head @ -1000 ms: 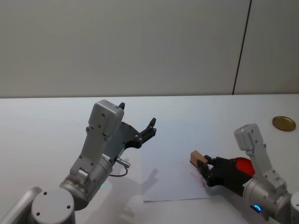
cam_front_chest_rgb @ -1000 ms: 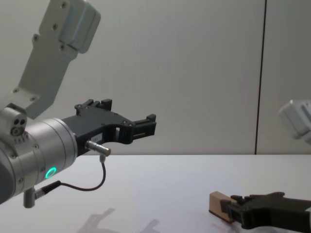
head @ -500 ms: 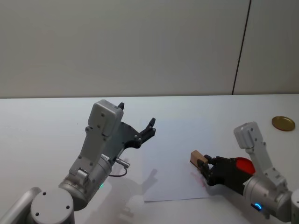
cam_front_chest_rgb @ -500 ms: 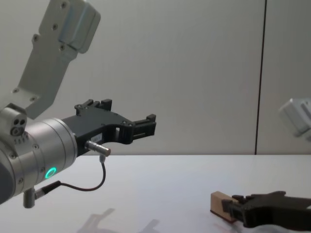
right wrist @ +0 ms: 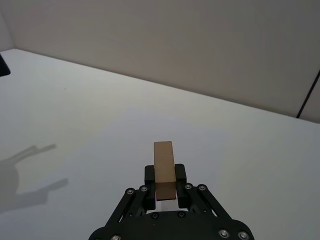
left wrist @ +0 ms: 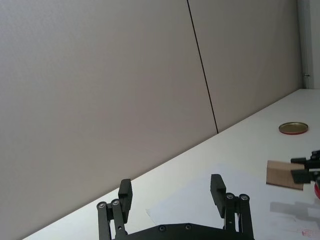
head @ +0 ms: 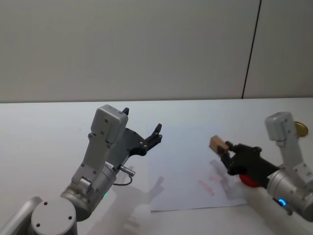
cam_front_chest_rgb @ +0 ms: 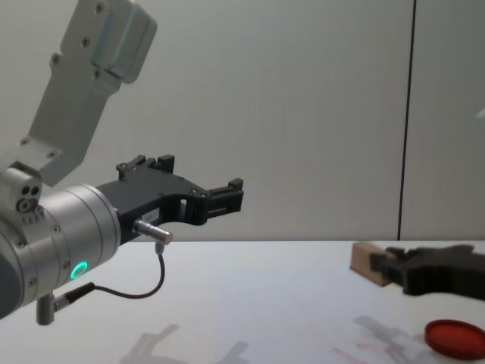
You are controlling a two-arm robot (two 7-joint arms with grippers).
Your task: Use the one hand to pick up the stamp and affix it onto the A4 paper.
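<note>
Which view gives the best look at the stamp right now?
Right wrist view: the stamp sits centred and close, clamped between the fingers of the right gripper. Head view shows it small, held over the A4 paper. Chest view shows its side at the right. Left wrist view shows it far off. Left gripper is raised, open.

My right gripper [head: 226,149] is black and the stamp [head: 217,144] is pale tan wood. The A4 paper [head: 181,166] is white with faint red smudges [head: 208,183]. Beside the paper is a red ink pad [cam_front_chest_rgb: 453,337], and beyond it a gold lid [left wrist: 293,128]. My left gripper [head: 142,120] is black too.
</note>
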